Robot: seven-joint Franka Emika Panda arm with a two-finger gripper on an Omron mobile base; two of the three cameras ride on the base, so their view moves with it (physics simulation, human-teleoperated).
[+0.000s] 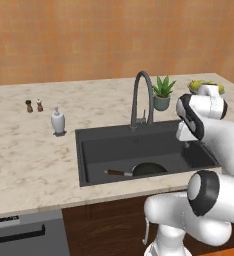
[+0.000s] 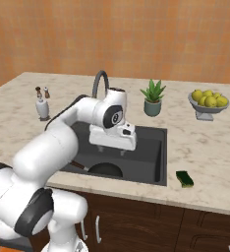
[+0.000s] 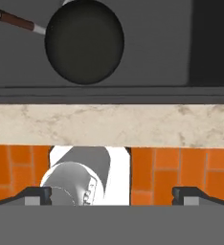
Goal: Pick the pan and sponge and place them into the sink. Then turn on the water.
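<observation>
With the pan [image 3: 84,42] already in the sink [image 2: 154,160], my hand [image 3: 111,194], fingers apart and empty, hangs over the basin while the sponge [image 2: 185,179] lies on the surface to my right, past the sink's front right corner

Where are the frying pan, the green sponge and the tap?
pan [image 3: 84,42]: hand view, middle of its black bowl, in the sink.
sponge [image 2: 185,179]: right base view, its green top, on the counter.
faucet [image 1: 141,95]: left base view, its arched neck.

1. The white arm rises from the base, bends at a dark elbow joint and reaches forward
2. The wrist is turned so that the hand faces downward
3. The end effector [image 3: 112,194] has its fingertips [image 3: 37,194] spread wide apart, with nothing between them
</observation>
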